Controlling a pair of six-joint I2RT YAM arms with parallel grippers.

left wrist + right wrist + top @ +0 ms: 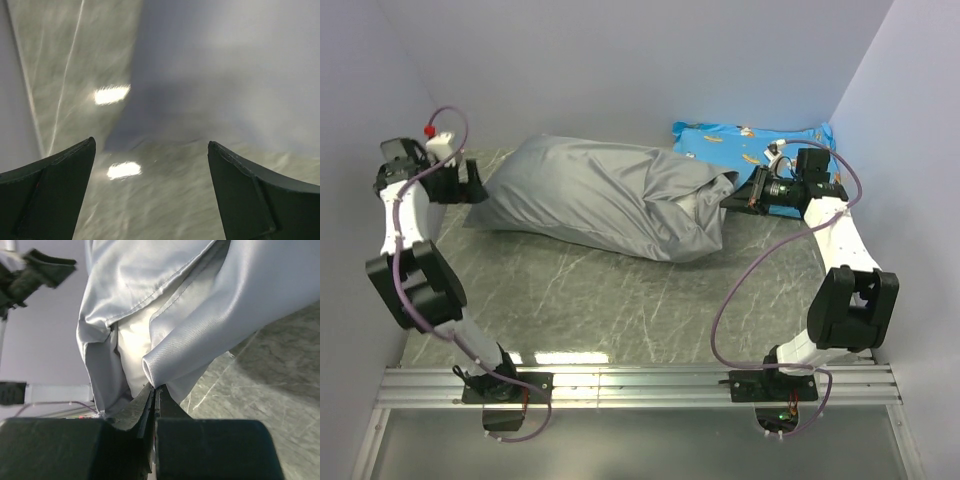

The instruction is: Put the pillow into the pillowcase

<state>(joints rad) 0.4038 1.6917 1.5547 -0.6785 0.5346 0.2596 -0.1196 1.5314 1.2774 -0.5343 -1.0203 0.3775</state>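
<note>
Sprawling across the marbled desk [620, 310], the grey pillowcase [590, 195] bulges with the white pillow [132, 345], which shows only at its open mouth. Behind that mouth lies a blue printed pillow [750, 142]. The right pincer [154, 389] is clamped on the mouth's hem. At the closed end the left pincer [150, 190] gapes wide, empty.

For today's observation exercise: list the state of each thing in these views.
pillow: mostly inside pillowcase, white end showing.
pillowcase: stuffed, mouth open.
left end effector: open, empty.
right end effector: shut on pillowcase hem.
blue printed pillow: lying flat at back.
</note>
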